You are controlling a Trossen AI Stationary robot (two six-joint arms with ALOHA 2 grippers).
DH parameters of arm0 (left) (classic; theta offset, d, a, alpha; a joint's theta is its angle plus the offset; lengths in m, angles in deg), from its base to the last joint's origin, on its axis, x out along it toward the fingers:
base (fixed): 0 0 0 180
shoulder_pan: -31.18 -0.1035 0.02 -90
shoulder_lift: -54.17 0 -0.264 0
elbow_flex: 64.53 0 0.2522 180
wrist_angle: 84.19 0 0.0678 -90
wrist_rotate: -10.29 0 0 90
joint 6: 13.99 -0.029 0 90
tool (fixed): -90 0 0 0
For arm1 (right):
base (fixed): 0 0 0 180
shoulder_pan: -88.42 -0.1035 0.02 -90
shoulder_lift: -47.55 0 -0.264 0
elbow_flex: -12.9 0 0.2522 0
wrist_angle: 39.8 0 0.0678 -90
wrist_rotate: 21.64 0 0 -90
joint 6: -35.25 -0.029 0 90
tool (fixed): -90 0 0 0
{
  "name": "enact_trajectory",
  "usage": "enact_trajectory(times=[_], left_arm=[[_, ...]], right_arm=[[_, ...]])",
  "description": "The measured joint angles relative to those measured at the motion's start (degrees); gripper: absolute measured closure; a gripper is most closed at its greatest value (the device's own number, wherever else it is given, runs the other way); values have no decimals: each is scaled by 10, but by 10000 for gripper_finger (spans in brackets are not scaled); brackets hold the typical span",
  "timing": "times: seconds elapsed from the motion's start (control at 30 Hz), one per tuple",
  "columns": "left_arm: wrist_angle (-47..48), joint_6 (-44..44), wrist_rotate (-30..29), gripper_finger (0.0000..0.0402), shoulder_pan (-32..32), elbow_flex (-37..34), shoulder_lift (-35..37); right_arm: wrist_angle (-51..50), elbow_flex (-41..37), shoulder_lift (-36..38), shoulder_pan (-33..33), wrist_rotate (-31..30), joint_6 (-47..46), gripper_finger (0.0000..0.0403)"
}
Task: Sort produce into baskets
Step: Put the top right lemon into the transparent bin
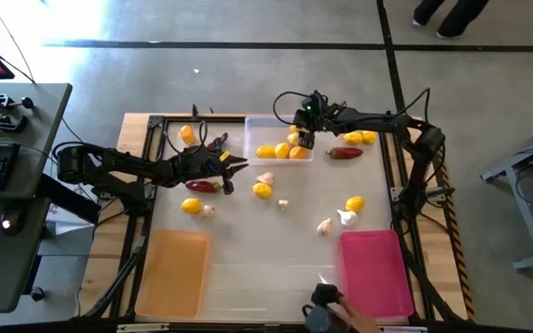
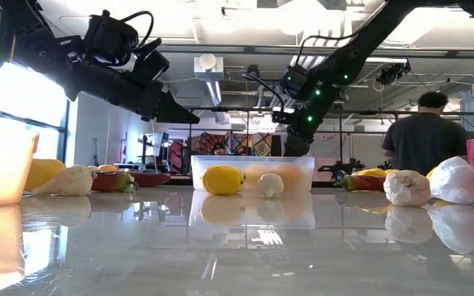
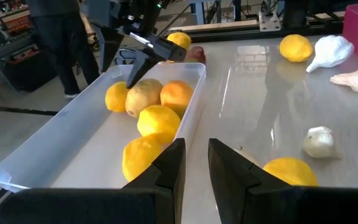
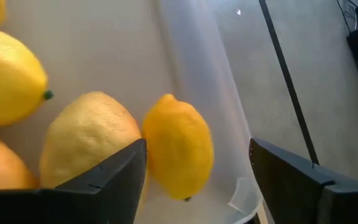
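While loose produce lies scattered over the pale desk [image 1: 248, 250], the clear tray [image 1: 255, 131] at the far edge already holds several lemons [image 3: 158, 120], with the orange tray [image 1: 174, 270] and the pink tray [image 1: 375, 270] lying at the near corners. Between them sit stray lemons such as one [image 1: 354, 203] just beyond the pink tray, garlic bulbs [image 1: 346, 217] beside it, and a dark red chili [image 1: 345, 154] just right of the clear tray, with more lemons [image 1: 363, 138] behind it. A person's hand [image 1: 348, 314] rests at the near edge beside a dark object [image 1: 322, 296]. The right end effector [image 1: 303, 139] hangs over the clear tray's right end, its fingers [image 4: 104, 177] spread wide and released, a lemon [image 4: 178, 145] lying in the tray between and just beyond them. The left end effector [image 1: 239, 165] hovers left of the tray with its fingers [image 3: 169, 168] nearly closed and holding nothing, another chili [image 1: 202, 185] on the desk close beside that arm.
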State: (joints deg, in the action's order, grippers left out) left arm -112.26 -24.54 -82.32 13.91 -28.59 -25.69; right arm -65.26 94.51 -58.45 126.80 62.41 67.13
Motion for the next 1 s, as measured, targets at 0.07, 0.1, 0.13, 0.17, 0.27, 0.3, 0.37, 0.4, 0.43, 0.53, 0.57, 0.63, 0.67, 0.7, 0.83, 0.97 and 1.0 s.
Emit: enact_trajectory(times=[0.07,0.1,0.13,0.17,0.27,0.3,0.37,0.4,0.43,0.53,0.57,0.63,0.67,0.7,0.83,0.97,1.0], left_arm=[[0,0,0,346,0,0,0],[0,0,0,346,0,0,0],[0,0,0,346,0,0,0],[0,0,0,346,0,0,0],[0,0,0,346,0,0,0],[0,0,0,346,0,0,0],[0,0,0,346,0,0,0],[0,0,0,346,0,0,0],[0,0,0,346,0,0,0],[0,-1,0,346,0,0,0],[0,-1,0,346,0,0,0],[0,-1,0,346,0,0,0],[0,-1,0,346,0,0,0],[0,-1,0,346,0,0,0],[0,-1,0,346,0,0,0],[-1,-1,32,346,0,0,0],[-2,-1,55,346,0,0,0]], right_arm=[[-21,9,8,-7,-1,0,128],[-35,17,14,-11,-2,0,129],[-53,28,21,-17,-14,0,132],[-74,43,29,-24,-33,-4,136],[-168,87,48,-43,-89,-26,161],[-198,98,55,-46,-90,-36,173],[-231,104,73,-47,-82,-61,206],[-236,100,85,-43,-76,-72,224],[-238,90,98,-37,-74,-81,246],[-231,41,141,-19,-75,-113,312],[-221,18,157,-14,-75,-121,334],[-195,-28,194,-4,-73,-137,373],[-185,-52,211,-1,-73,-143,387],[-179,-74,228,2,-72,-151,395],[-178,-149,281,23,-70,-182,377],[-190,-195,301,43,-60,-174,342],[-191,-201,301,46,-59,-169,331]])
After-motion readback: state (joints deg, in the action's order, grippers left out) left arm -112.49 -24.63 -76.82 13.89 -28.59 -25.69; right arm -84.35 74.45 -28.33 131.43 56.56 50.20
